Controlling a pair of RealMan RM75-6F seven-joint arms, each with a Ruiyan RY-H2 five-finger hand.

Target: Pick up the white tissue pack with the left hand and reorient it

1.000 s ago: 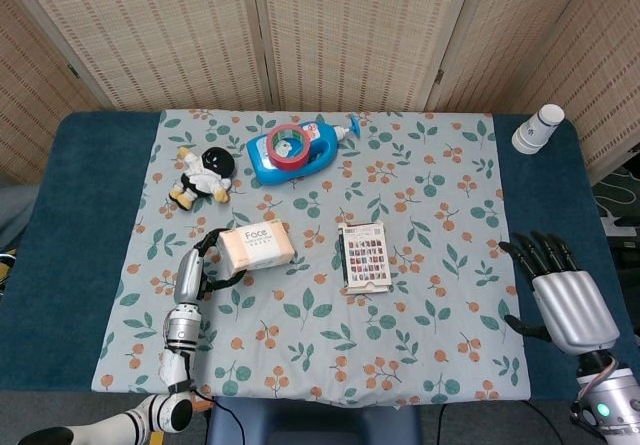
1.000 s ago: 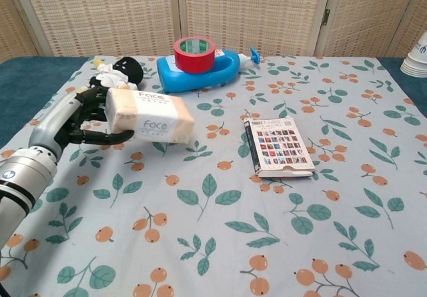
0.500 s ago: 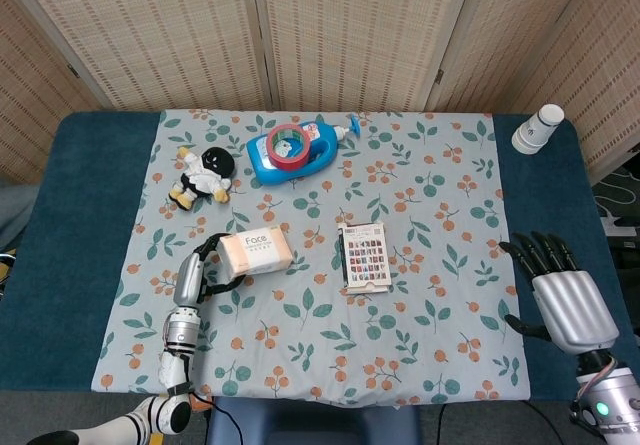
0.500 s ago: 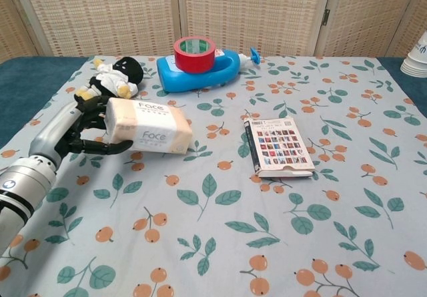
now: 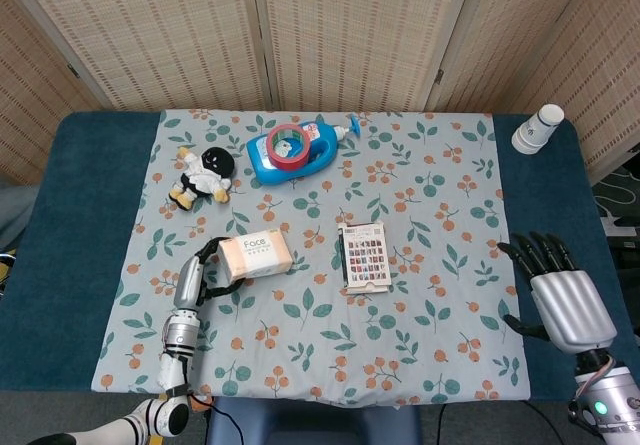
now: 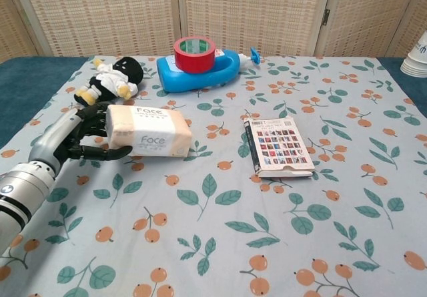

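The tissue pack [image 5: 256, 255] [image 6: 148, 131] is a pale peach-white block printed "Face", lying on the leaf-patterned cloth left of centre. My left hand [image 5: 200, 270] [image 6: 75, 134] grips its left end, with fingers along the far side and the thumb under the near edge. The pack looks level and low on the cloth; whether it touches is hard to tell. My right hand [image 5: 560, 290] shows only in the head view, at the table's right edge, with its fingers spread and nothing in it.
A plush doll [image 6: 110, 78] lies just behind my left hand. A blue bottle [image 6: 200, 70] with a red tape roll [image 6: 194, 49] on it stands at the back. A small booklet [image 6: 279, 146] lies right of the pack. Stacked white cups [image 5: 538, 128] stand at far right.
My left hand has lowered the tissue pack from a raised, tilted pose to low and level at the cloth, drawing slightly toward me. The right hand has not moved.
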